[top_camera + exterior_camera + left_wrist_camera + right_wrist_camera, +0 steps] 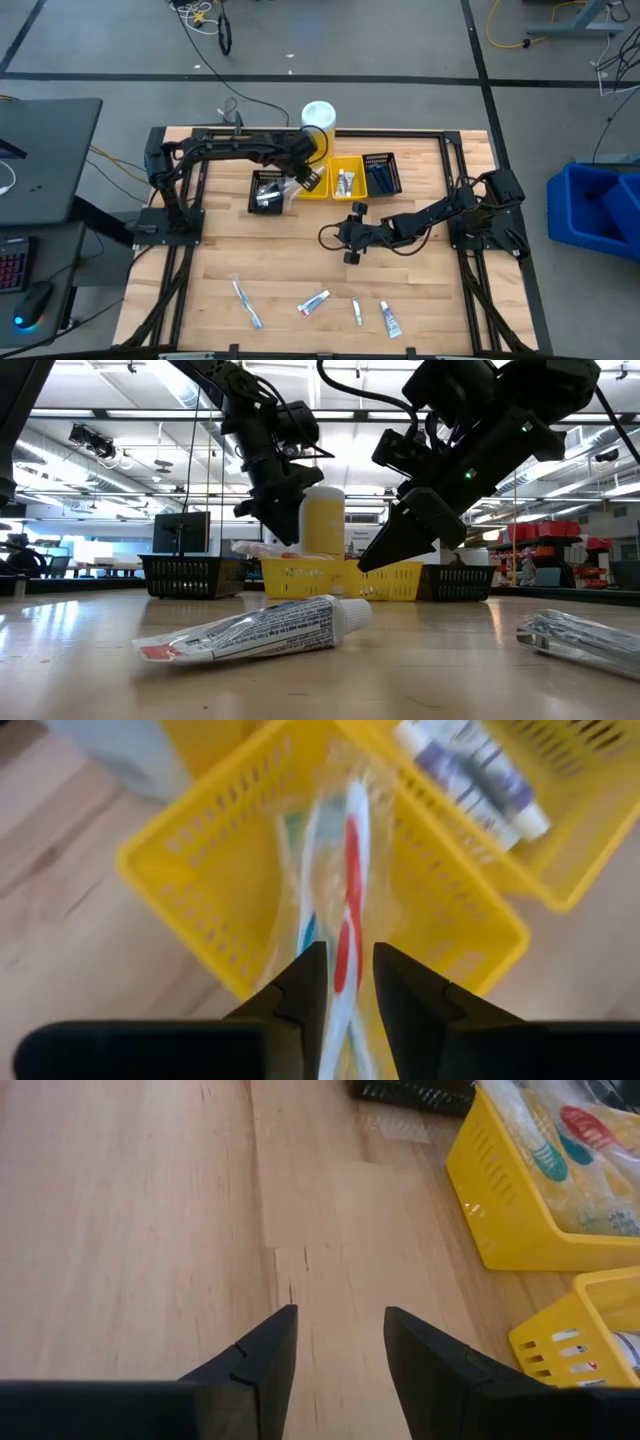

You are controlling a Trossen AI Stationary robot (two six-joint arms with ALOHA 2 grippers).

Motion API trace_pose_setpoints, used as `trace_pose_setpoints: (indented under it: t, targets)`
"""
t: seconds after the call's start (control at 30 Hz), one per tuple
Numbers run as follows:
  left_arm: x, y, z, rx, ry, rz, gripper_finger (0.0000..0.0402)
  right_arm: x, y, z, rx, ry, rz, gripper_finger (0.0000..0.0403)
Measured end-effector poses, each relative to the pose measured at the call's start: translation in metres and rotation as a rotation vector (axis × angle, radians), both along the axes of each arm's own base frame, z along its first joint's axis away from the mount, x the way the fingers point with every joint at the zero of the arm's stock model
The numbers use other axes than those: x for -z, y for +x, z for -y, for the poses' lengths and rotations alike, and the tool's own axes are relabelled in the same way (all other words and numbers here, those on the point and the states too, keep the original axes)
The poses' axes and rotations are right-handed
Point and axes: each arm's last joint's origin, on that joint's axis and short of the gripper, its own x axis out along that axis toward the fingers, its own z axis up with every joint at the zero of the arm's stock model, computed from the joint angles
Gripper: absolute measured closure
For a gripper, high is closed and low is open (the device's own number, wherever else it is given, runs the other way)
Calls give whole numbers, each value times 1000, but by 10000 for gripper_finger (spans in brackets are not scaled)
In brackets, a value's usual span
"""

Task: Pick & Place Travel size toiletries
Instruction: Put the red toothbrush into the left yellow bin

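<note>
Left gripper (342, 982), fingers parted a crack around the clear-wrapped red-and-white toothbrush (345, 890), should open fully over the yellow plastic bin (190, 855); right gripper (340, 1342) hangs half-open, empty.

My wooden table (300, 260) carries four bins (348, 176) beyond my right gripper (352, 238), a white-and-yellow container (319, 118) behind them, and four toiletries (314, 302) lying nearer its front edge.

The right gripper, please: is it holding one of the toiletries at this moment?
No: in the right wrist view the right gripper has its fingers apart with only bare wooden table between them.
</note>
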Motion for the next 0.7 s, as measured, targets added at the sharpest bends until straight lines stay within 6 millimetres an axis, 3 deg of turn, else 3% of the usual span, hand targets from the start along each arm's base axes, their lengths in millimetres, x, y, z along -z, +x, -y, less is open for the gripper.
trace_pose_setpoints:
  t: [0.27, 0.7]
  targets:
    - [-4, 7, -2, 82, 52, 67, 301, 0, 0, 0, 0, 0, 0, 245]
    - [-8, 14, 0, 126, 158, 95, 362, 0, 0, 0, 0, 0, 0, 247]
